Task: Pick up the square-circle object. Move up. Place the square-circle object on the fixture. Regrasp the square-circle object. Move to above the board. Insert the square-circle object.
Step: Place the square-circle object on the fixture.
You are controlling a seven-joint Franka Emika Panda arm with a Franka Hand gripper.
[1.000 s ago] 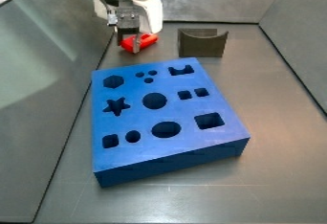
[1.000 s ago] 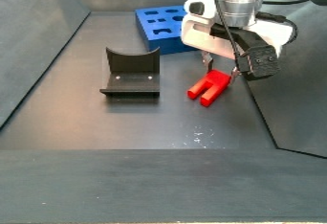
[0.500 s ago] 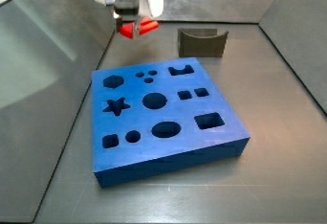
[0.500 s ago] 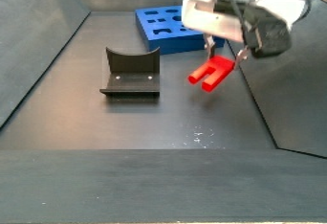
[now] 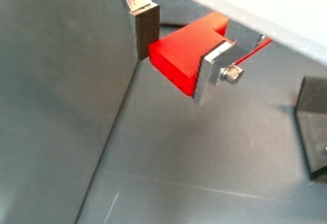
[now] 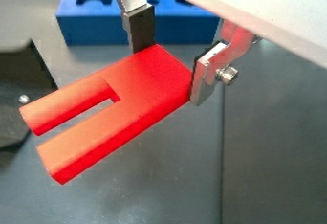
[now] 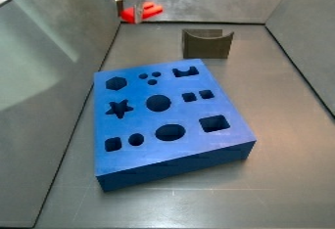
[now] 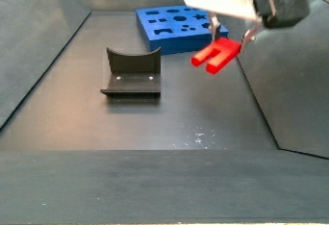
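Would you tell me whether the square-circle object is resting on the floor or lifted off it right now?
Lifted. The gripper is shut on the square-circle object, which hangs clear above the floor in both side views, apart from the fixture and the board.

Gripper (image 7: 132, 0) holds square-circle object (image 7: 141, 12) — above floor.
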